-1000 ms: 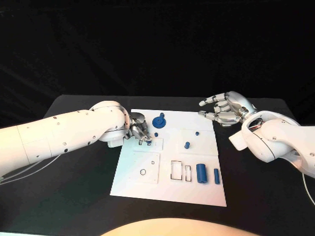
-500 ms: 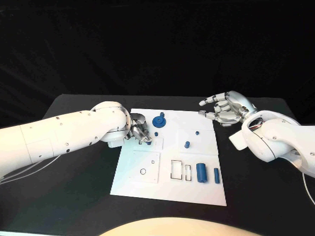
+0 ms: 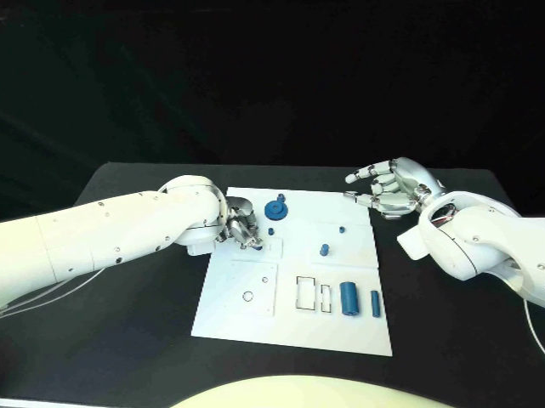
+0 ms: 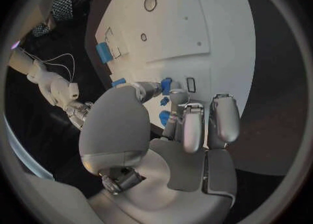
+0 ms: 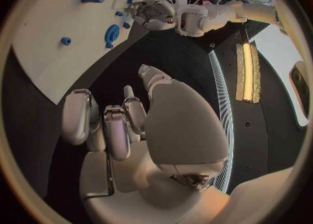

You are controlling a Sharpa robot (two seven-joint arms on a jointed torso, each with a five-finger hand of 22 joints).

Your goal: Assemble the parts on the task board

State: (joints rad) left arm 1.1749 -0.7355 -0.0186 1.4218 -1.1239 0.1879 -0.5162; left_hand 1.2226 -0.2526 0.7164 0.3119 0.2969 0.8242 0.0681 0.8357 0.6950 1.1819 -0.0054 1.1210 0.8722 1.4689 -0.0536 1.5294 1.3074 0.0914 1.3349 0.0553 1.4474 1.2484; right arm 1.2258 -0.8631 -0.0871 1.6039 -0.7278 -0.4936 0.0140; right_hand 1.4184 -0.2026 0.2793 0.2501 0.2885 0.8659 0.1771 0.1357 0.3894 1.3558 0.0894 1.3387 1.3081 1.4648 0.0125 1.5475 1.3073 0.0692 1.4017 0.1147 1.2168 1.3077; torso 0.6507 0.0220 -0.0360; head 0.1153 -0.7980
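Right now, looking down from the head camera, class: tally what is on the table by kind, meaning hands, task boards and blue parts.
Hands: 2 (left hand, right hand)
Task board: 1
Blue parts I can make out: 8 (round part, small piece, two tiny studs, part at the left fingertips, short peg, thick cylinder, thin cylinder)
Total: 11
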